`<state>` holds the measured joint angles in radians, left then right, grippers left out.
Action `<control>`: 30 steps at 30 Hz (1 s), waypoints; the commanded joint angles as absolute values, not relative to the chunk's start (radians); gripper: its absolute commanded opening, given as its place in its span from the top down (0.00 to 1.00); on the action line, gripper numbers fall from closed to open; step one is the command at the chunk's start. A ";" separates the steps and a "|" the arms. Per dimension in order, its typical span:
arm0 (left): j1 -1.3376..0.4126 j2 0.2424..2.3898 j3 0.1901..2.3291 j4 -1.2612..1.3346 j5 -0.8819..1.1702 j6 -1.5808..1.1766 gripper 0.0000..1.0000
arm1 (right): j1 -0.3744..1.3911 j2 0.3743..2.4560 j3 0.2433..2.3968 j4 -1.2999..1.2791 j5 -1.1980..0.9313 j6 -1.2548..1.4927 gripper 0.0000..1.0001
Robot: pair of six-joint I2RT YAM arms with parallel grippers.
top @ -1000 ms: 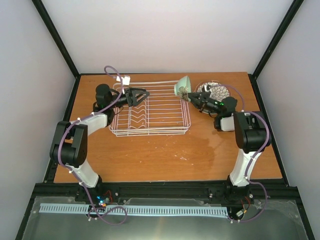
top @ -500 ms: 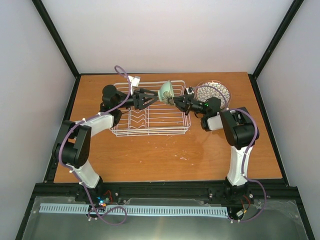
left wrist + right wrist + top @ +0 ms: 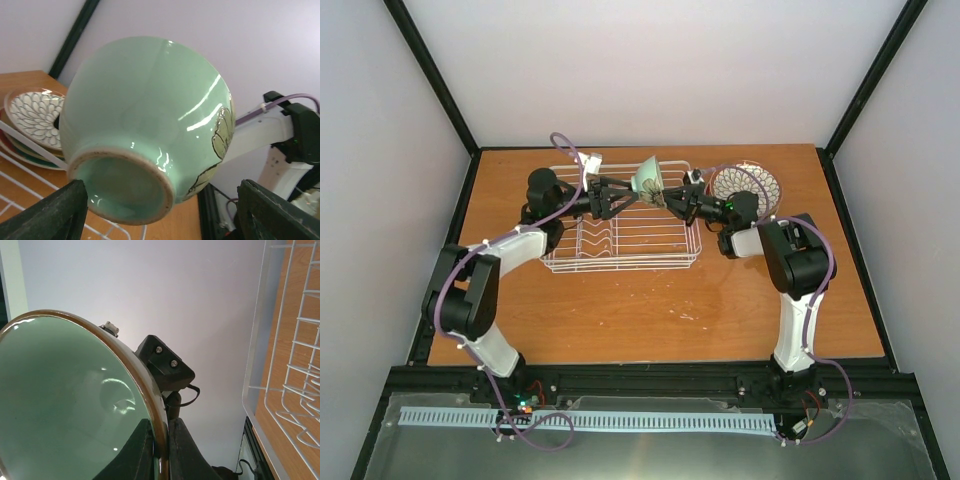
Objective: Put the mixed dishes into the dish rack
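Note:
The small pale-green cup (image 3: 648,178) hangs tilted above the back of the white wire dish rack (image 3: 620,250). My right gripper (image 3: 666,199) is shut on its rim; the right wrist view shows the fingers (image 3: 186,452) pinching the brown rim edge of the cup (image 3: 65,405). My left gripper (image 3: 620,194) is open, facing the cup's foot. In the left wrist view the cup (image 3: 145,120) fills the frame, with both fingertips (image 3: 60,210) wide apart and clear of it. The white petal-patterned plate (image 3: 745,184) tops a stack right of the rack. The dark blue mug is out of view.
The plate stack (image 3: 35,112) lies on the wooden table (image 3: 650,300) beside the rack's right end. The rack's wires (image 3: 295,365) pass under the cup. Black frame posts and pale walls stand round the table.
My right arm has carried the cup left, from the rack's right edge to over its back middle. My left gripper has moved right and up to meet the cup's foot.

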<state>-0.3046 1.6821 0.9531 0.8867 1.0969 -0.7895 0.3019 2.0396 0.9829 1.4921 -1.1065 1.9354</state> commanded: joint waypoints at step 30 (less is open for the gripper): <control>-0.319 1.560 0.984 0.627 0.934 -0.548 0.17 | 0.405 1.970 1.089 1.677 -1.151 1.990 0.97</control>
